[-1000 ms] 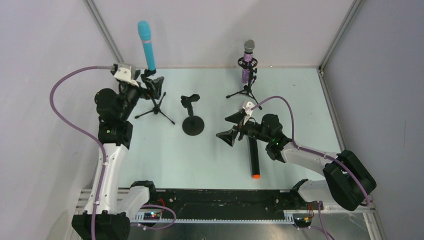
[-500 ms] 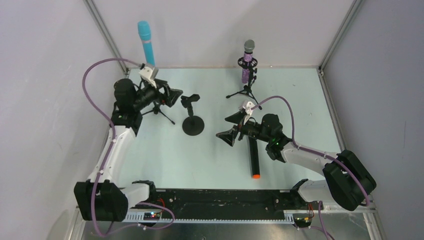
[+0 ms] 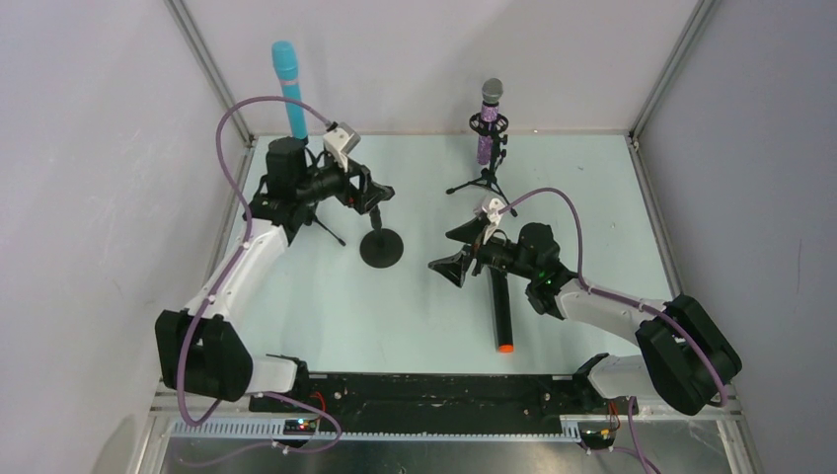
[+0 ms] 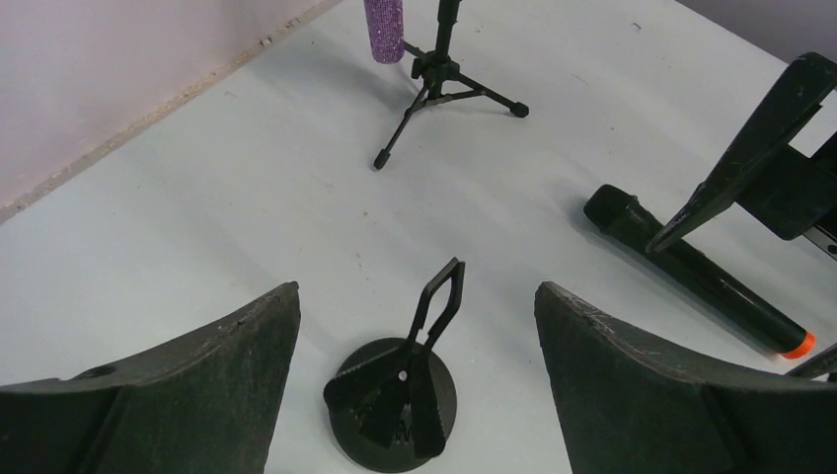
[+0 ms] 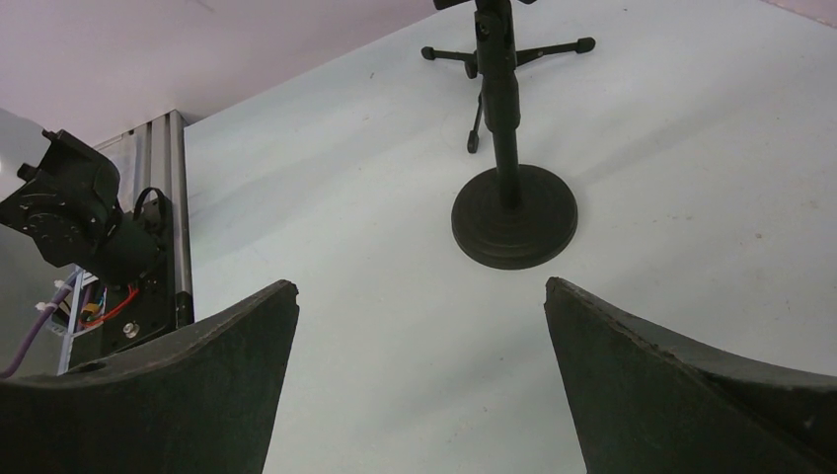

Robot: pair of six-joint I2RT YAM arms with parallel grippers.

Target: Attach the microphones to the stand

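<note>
Three microphones show. Far left at the back, the blue mic [image 3: 287, 84] stands upright in a tripod [image 3: 328, 231]. Just right of it, the left gripper [image 3: 377, 193] hangs wide open, gripping nothing, over the round-base stand [image 3: 381, 247]. Farther right, the purple mic [image 3: 488, 123] sits upright in a second tripod [image 4: 435, 71]. The right gripper [image 3: 439, 250], jaws wide and holding nothing, hovers beside the black mic [image 3: 501, 306], which lies on the table [image 3: 592, 197].

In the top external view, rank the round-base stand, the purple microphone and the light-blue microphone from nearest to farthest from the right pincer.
From the right pincer:
1. Round-base stand, mid-table, close by.
2. Purple microphone, upright at the back edge.
3. Light-blue microphone, upright at the back left corner.
</note>
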